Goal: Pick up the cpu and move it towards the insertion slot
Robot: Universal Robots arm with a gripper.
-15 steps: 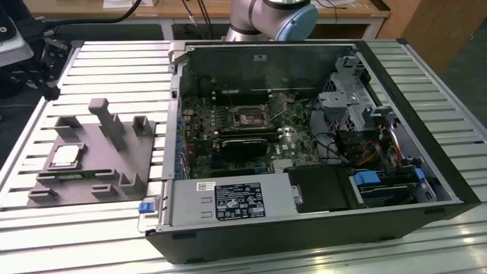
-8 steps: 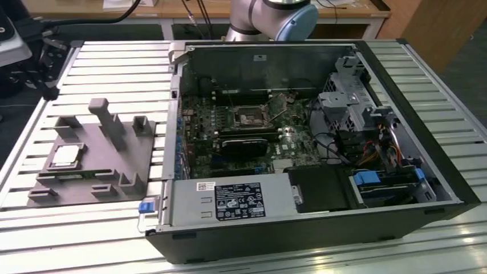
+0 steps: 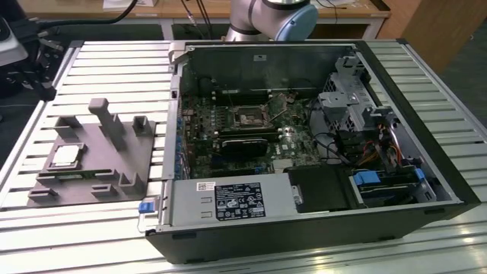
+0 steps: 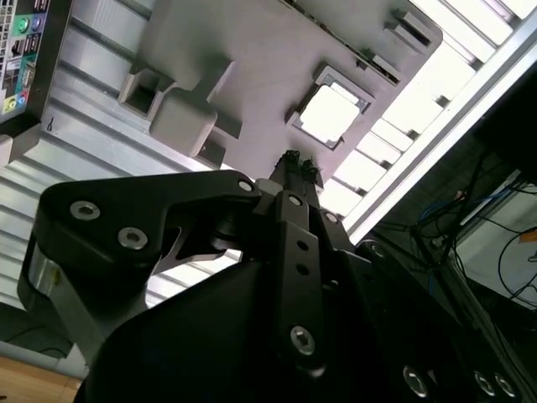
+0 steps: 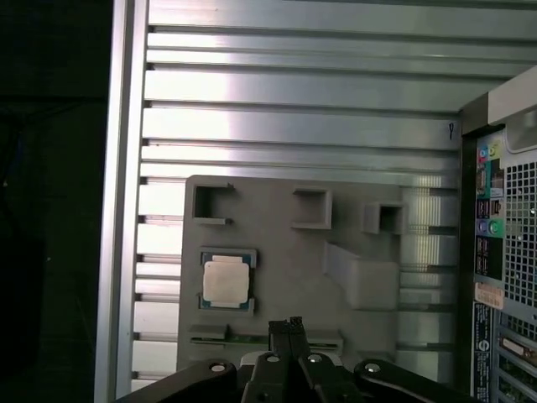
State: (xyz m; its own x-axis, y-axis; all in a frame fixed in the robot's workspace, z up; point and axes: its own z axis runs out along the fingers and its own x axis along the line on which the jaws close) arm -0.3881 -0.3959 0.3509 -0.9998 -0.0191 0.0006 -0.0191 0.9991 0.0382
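Cpu, a small flat square chip with a shiny silver-grey metal top and pale rim, lies in a recess of a grey plastic fixture at the lower left of the exterior view. The fixture rests on a ribbed aluminium worktop. A thin green memory strip lies just beside the chip on the same fixture.

At the frame's centre, an open black computer case holds the insertion slot, a square socket with a silvery metal frame around a dark centre, well apart from the cpu.

In both wrist views the black end effector is over the fixture near the cpu, not touching it, its jaws drawn narrow together and holding nothing.
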